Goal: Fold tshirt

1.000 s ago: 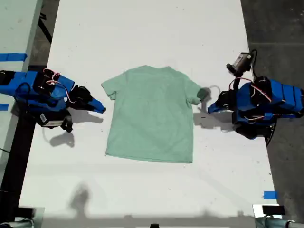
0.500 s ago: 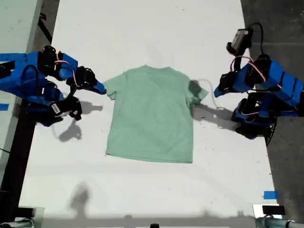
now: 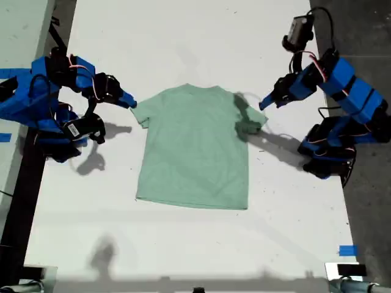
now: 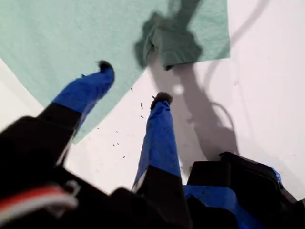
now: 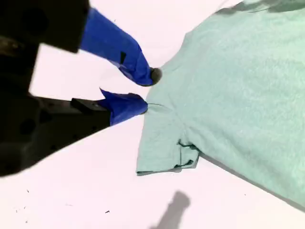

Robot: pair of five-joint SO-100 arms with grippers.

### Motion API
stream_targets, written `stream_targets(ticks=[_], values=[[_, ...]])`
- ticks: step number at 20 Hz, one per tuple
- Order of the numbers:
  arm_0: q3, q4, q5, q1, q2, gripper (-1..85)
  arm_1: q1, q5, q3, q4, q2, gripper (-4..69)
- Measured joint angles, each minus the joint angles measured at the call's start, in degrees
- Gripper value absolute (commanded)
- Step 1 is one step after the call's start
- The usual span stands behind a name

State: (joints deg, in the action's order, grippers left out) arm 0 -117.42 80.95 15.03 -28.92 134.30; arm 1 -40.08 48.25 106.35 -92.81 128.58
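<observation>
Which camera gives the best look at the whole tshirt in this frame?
The exterior view: the tshirt lies flat, fully visible on the table. The first wrist view catches only a shadowed sleeve edge, the second wrist view one sleeve and shoulder.

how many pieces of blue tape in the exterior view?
3 visible: tape strip and tape piece on the side surface at that view's left edge, tape piece near its bottom right. The arms may hide more.

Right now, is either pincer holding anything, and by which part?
Nothing is held. My first pincer hangs open over the tshirt; my second pincer is open at its sleeve edge, not clamped.
</observation>
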Motion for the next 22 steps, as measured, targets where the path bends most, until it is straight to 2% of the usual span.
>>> stream_targets(ticks=[1,3,11,17,20,22], values=[[0.0,0.0,0.0,0.0,-0.2,6.5,-1.0,1.1,0.0,0.0,-0.9,34.6],[0.0,0.0,0.0,0.0,-0.6,6.5,-2.5,3.8,3.6,2.5,-1.6,34.9],[0.0,-0.1,0.1,-0.1,-3.1,6.5,-10.0,9.5,26.4,25.2,-6.3,34.6],[0.0,-0.7,0.1,-0.1,-4.9,6.5,-14.0,10.5,27.3,35.6,-24.0,36.2],[0.0,-0.7,0.1,-0.2,-5.0,6.5,-14.0,10.7,23.6,35.9,-31.6,28.3],[0.0,-0.8,0.1,-0.3,-5.0,6.5,-14.0,11.0,22.0,35.9,-32.7,12.7]])
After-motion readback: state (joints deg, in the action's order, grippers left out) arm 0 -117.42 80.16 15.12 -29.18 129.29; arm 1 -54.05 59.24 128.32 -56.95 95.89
